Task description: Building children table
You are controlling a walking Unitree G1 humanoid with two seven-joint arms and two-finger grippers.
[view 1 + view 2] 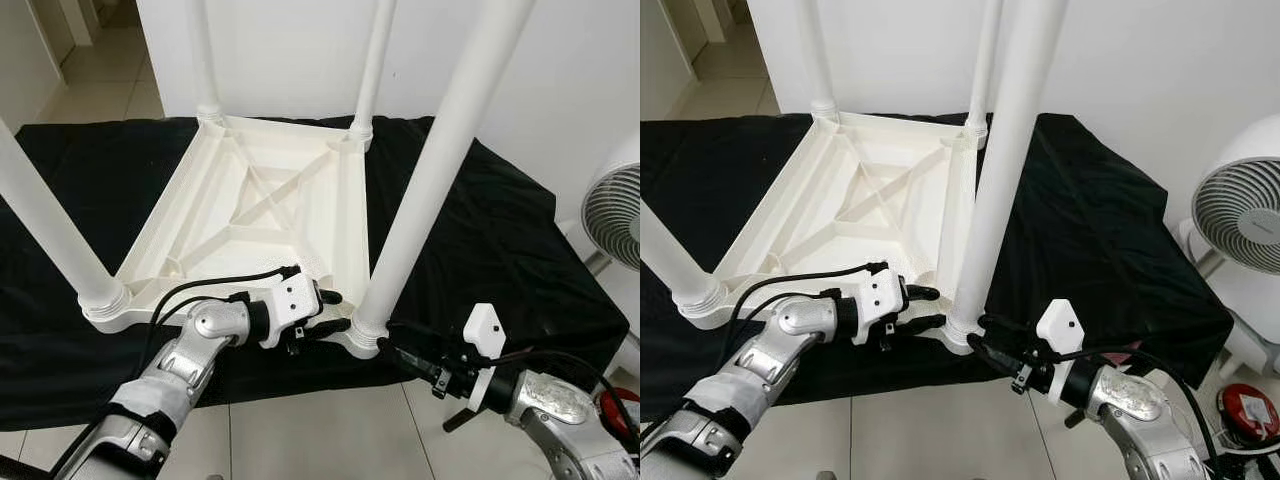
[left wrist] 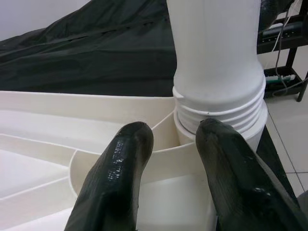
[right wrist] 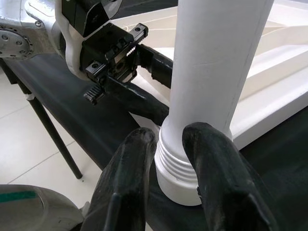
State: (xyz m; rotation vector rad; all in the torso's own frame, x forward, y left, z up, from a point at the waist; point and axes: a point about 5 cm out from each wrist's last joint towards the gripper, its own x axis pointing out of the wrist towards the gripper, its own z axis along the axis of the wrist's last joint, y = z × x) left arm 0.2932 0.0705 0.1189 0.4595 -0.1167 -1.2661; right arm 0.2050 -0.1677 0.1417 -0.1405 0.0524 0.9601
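A white children's table [image 1: 250,200] lies upside down on a black cloth [image 1: 500,230], with its legs pointing up. The nearest leg [image 1: 430,170] stands in the front right corner socket on a threaded collar [image 1: 365,330]. My left gripper [image 1: 335,311] is open at that corner, its fingers straddling the rim wall beside the collar [image 2: 219,115]. My right gripper [image 1: 392,345] comes in from the other side, open by a narrow gap, its fingertips against the collar [image 3: 175,163].
Three more legs rise from the other corners: front left [image 1: 50,230], back left [image 1: 205,60] and back right [image 1: 375,60]. A white fan [image 1: 612,215] stands on the floor to the right, with a red object [image 1: 1245,410] near it. Tiled floor lies before the cloth's front edge.
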